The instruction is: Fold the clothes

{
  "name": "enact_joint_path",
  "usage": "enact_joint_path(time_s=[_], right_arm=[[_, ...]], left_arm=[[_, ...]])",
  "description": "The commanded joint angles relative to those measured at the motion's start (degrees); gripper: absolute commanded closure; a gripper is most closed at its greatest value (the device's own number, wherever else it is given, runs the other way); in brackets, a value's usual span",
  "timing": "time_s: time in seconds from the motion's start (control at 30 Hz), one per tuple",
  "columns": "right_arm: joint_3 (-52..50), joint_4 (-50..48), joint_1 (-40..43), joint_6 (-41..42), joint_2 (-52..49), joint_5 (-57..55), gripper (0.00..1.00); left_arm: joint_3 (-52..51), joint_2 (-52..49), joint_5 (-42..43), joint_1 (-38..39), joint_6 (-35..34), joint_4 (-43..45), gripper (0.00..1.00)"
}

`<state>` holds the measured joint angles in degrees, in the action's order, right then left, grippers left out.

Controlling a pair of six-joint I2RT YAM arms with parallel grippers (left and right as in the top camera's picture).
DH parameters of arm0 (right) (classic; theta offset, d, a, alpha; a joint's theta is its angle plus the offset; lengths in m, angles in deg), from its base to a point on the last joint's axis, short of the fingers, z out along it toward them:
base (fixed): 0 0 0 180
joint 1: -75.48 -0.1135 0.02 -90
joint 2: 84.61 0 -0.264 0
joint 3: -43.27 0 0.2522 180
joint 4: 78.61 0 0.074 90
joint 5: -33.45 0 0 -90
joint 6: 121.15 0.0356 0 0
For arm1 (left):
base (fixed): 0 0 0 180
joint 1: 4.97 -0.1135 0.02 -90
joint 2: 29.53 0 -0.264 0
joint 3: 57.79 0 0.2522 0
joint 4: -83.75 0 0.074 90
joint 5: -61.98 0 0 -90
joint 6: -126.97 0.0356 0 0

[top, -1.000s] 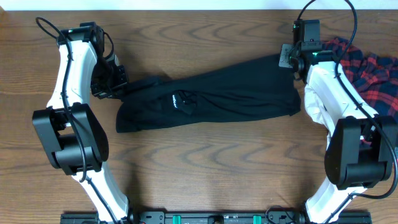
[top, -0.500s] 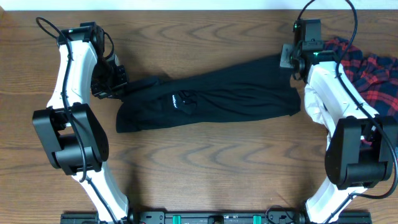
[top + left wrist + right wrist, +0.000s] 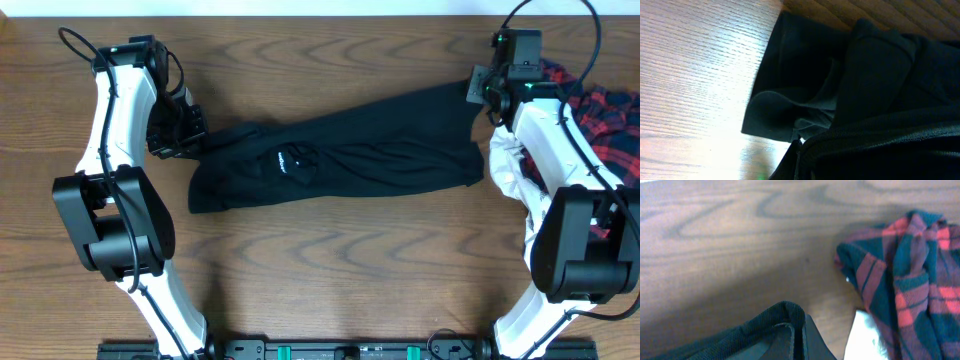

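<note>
Across the middle of the wooden tabletop (image 3: 330,40) a black shirt (image 3: 350,160) lies spread in a long band, slanting from the near left toward the far right. A small white logo (image 3: 283,163) shows on the left part of it, among some loose wrinkles.

At the shirt's left end the left gripper (image 3: 190,140) is clenched on the cloth. Its wrist view shows black fabric (image 3: 880,75) bunched close to the camera. A flat, hemmed part of the shirt lies on the bright wood beyond, with one corner curled up. The fingers themselves are partly hidden by the dark cloth.

At the far right corner of the shirt the right gripper (image 3: 478,90) is also clamped shut on the fabric. In its wrist view a rolled black edge (image 3: 785,315) is pinched at the bottom of the frame, lifted a little above the wood.

Just beyond the right gripper, at the right edge of the tabletop, lies a crumpled red-and-navy plaid garment (image 3: 612,120), apart from the black shirt. A white cloth (image 3: 503,165) lies beside it, partly under the right arm and next to the shirt's right end. The right wrist view shows the plaid garment (image 3: 905,280) in folds with a bit of the white cloth (image 3: 865,335) at its near edge.
</note>
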<state>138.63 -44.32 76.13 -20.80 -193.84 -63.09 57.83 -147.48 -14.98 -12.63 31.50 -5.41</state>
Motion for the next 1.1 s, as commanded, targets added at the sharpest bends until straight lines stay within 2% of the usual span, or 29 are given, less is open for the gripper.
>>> enact_joint_path(time_s=[0.0, 0.2, 0.57, 1.07], right_arm=[[1.0, -2.4, 0.7, 1.2, 0.4, -1.7, 0.99], [1.0, -6.1, -0.6, 0.0, 0.4, 0.4, 0.99], [1.0, -8.3, -2.6, -2.1, 0.4, 0.5, 0.99], [1.0, -11.5, -2.6, -2.1, 0.4, 0.3, 0.99]], left_arm=[[-0.4, 1.4, -1.8, -0.3, 0.9, 0.0, 0.94], [-0.4, 1.4, -1.7, -0.3, 0.9, 3.7, 0.94], [-0.4, 1.4, 1.5, -0.2, 0.3, 19.1, 0.94], [-0.4, 1.4, 1.5, 0.6, -2.1, 35.9, 0.94]])
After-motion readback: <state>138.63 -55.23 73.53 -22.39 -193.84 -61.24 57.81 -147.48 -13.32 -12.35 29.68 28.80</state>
